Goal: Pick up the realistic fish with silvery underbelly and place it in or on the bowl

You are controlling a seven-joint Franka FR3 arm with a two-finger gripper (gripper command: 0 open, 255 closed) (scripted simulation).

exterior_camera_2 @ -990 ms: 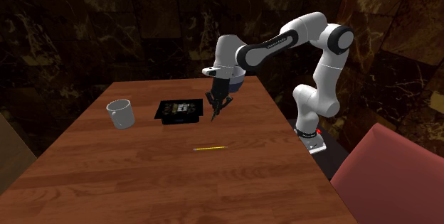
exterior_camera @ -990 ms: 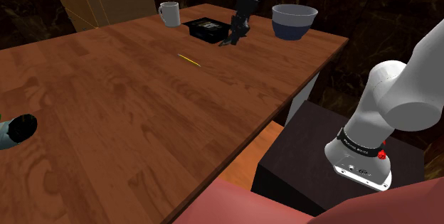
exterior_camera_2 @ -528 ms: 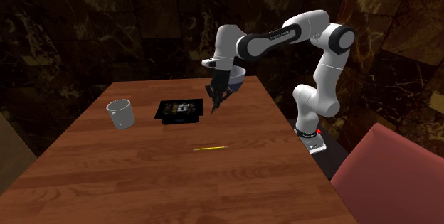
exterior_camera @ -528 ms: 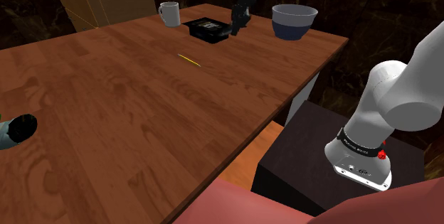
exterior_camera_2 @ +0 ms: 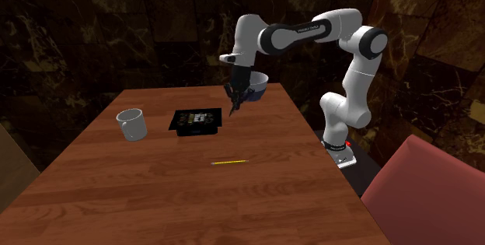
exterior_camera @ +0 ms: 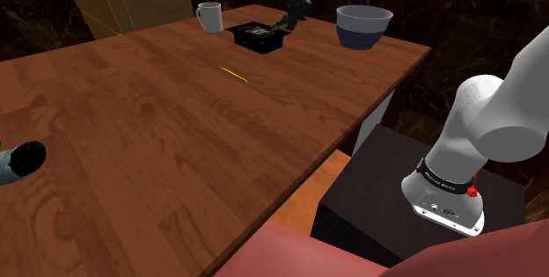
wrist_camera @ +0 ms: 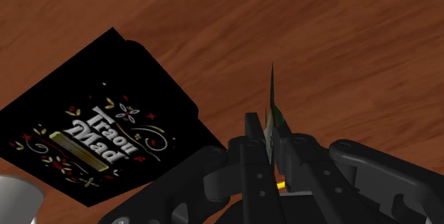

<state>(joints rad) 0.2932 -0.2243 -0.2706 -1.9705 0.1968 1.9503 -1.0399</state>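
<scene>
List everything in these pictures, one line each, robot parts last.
table: one, brown wood, centre of both exterior views
mug: one, white, on the table beside the box
box: one, black with printed lid, flat between mug and bowl
stick: one, thin yellow, lying mid-table
bowl: one, blue-grey, upright near the table's far corner
fish: one, greenish-silver, held edge-on above the table
seat: one, red, second exterior view's lower right
stand: one, black, beside the table
arm: one, white with dark joints, reaching over the far end
gripper: one, black, shut on the fish, near the bowl
</scene>
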